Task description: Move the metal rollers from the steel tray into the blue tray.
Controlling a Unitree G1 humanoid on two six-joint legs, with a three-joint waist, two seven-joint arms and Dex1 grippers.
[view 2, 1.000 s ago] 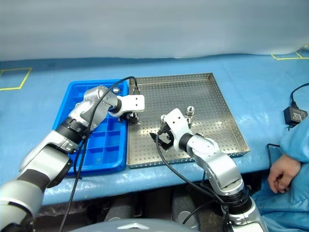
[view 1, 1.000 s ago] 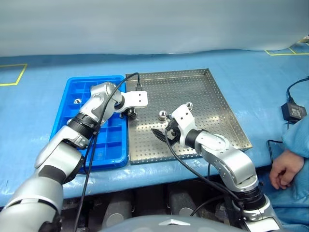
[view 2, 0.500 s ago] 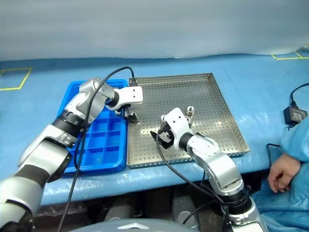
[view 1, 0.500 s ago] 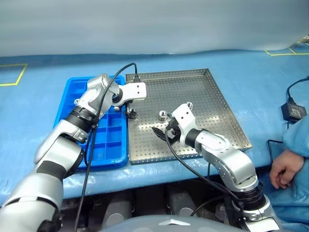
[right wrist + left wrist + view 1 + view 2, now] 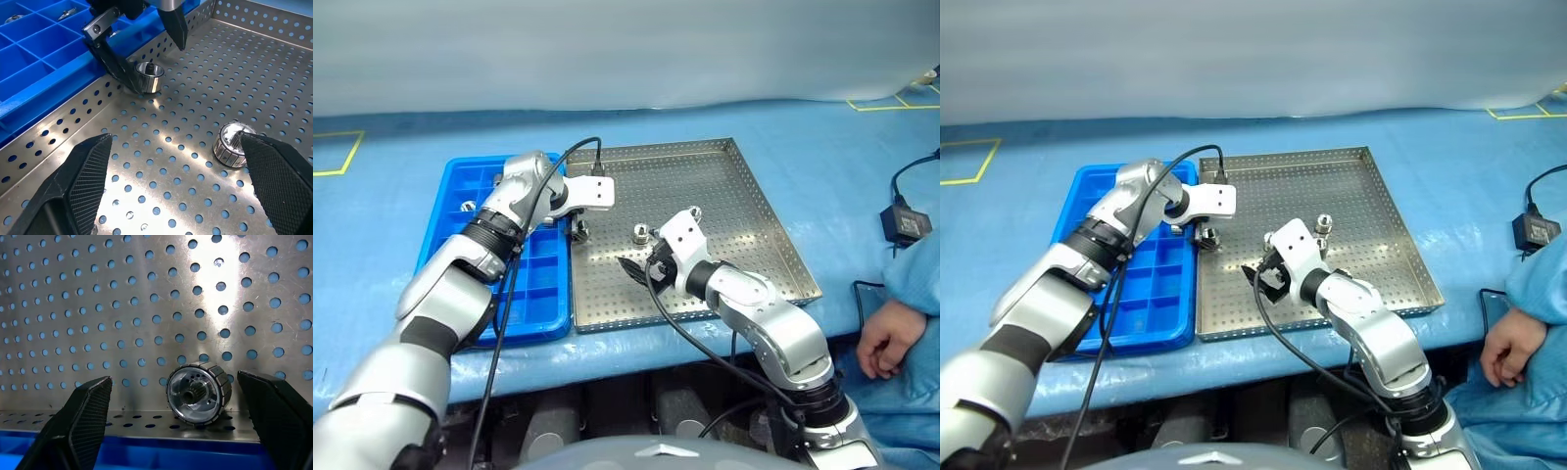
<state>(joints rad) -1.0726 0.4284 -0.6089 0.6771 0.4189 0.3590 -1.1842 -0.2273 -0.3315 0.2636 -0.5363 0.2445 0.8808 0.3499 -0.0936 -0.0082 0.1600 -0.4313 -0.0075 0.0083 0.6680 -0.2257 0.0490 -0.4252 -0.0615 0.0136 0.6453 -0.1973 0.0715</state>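
A few rollers already sit in the far cells of the blue tray (image 5: 460, 284), but three remain on the steel tray (image 5: 744, 211). The left gripper (image 5: 142, 56) stands spread around one roller (image 5: 198, 392) by the rim; the right gripper (image 5: 636, 266) hangs spread and empty. The left wrist view shows that roller's splined bore.

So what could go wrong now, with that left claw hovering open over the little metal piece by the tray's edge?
The roller stands on its end against the steel tray rim, between the open fingers of the left gripper, so a finger might catch the rim, or the roller might tip over. Carried badly, it could drop short of the blue tray. Another roller sits near the open right gripper.
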